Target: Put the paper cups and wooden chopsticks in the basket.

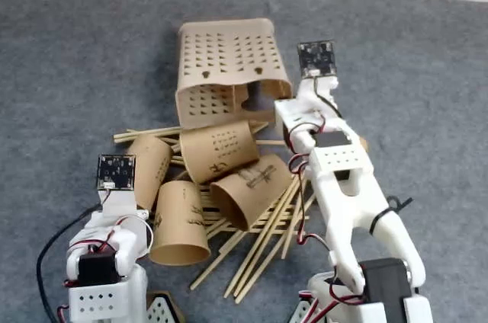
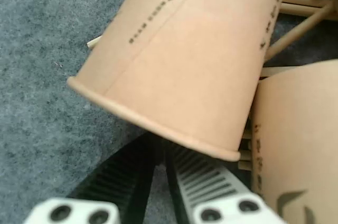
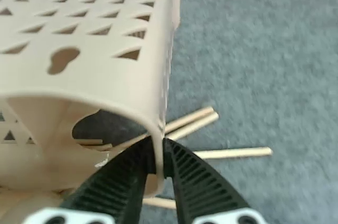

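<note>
basket on its side, nothing loaded yet by the look of it

the basket (image 1: 229, 71) is lying tipped over on the grey carpet (image 1: 61, 71), mouth towards the pile. the right gripper (image 3: 157, 155) is clamped on the basket's wall right at the rim. i'd say the step in hand is holding or righting it so stuff can go in.

four paper cups (image 1: 219, 151) are lying on their sides just in front of the mouth, all outside it. the left gripper (image 2: 160, 150) sits at the rim of the leftmost one (image 2: 190, 55). its jaws look drawn together with nothing between them (tips are tucked under the rim, so that's my best read).

the wooden chopsticks (image 1: 259, 247) are scattered under and around the cups.

next, i reckon the right keeps moving and turning the basket while the left stays still and shut.
</note>
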